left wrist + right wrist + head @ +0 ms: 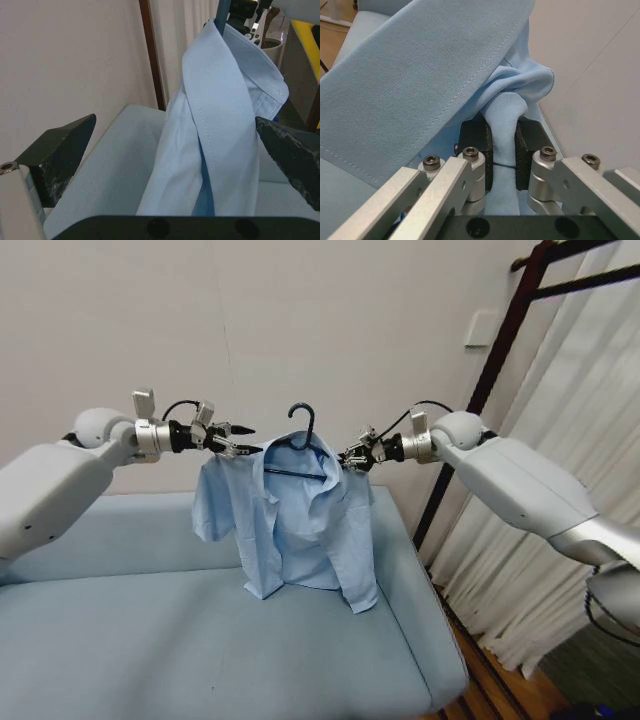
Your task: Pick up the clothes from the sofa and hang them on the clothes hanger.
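**Head view.** A light-blue shirt (290,530) hangs on a dark hanger (303,426) at the centre of the frame. It is held in the air above the pale-blue sofa (120,620), whose seat fills the lower left. The hanger's long axis runs level from left to right across the frame, hook upward, with a gripper at each end. The left gripper (238,438) is at the shirt's shoulder left of centre. The right gripper (352,458) is at the opposite shoulder, right of centre and slightly lower.

**Left wrist view.** The two dark fingers (60,155) are spread wide. The shirt's shoulder and collar lie in the gap between them, with no contact visible on either side, so this gripper is released.

**Right wrist view.** The black pads (476,145) are clenched on a bunched fold of the shirt's fabric, which rises out from between them. Whether the hanger's end is also inside the pinch cannot be told.

**Judgement.** The load appears to be carried by the right gripper alone. The dark rack (505,340) climbs the upper right of the head view, beside the curtain (560,490). It therefore lies to the right of the shirt, and the right arm is the nearer. Hooking the hanger on calls for travel rightward and up, roughly along the hanger's own axis, with the hook upright. A single pinch on fabric may let the shirt swing or slip.
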